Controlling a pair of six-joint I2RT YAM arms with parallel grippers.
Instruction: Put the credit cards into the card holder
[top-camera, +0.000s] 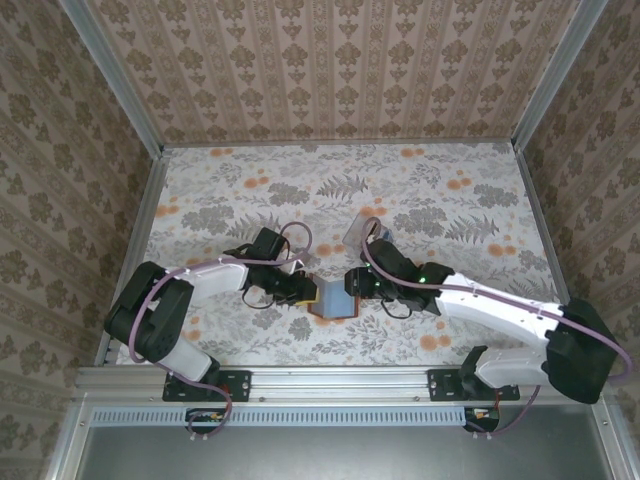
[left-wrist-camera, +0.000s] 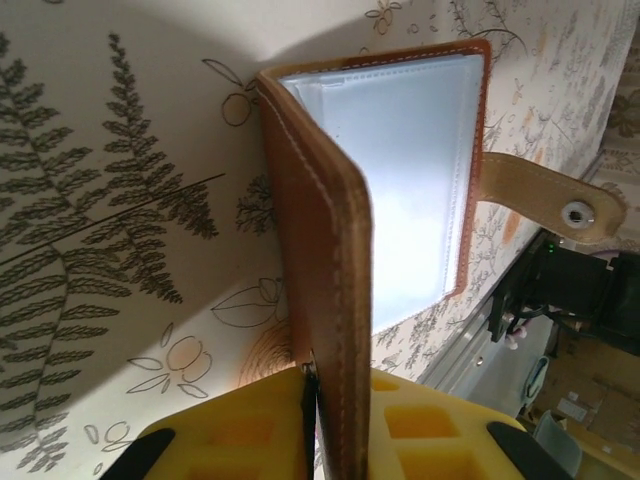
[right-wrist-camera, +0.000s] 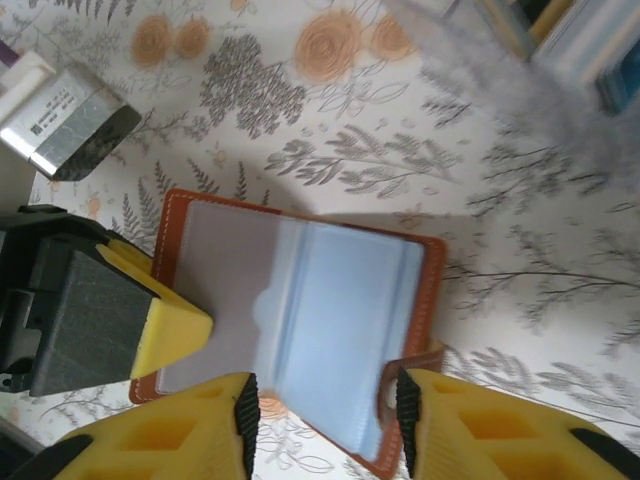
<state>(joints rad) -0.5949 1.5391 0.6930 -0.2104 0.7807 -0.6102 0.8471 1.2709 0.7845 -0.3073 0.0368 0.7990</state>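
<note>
Red-brown leather on a fern-print cloth

The card holder (right-wrist-camera: 190, 210) is reddish-brown with pale stitching round its edge. Its inner sleeves look bluish-white, and its strap (left-wrist-camera: 530, 190) is tan with a silver snap (left-wrist-camera: 575, 212). The tablecloth (top-camera: 440, 190) is cream, printed with grey-green ferns and orange blossoms. The walls (top-camera: 350, 70) carry beige-and-brown damask stripes. The left gripper (left-wrist-camera: 340, 390) and right gripper (right-wrist-camera: 322, 400) have yellow fingers with black pads. The arms (top-camera: 500, 305) are white and black, with purple cables (top-camera: 300, 232).
</note>
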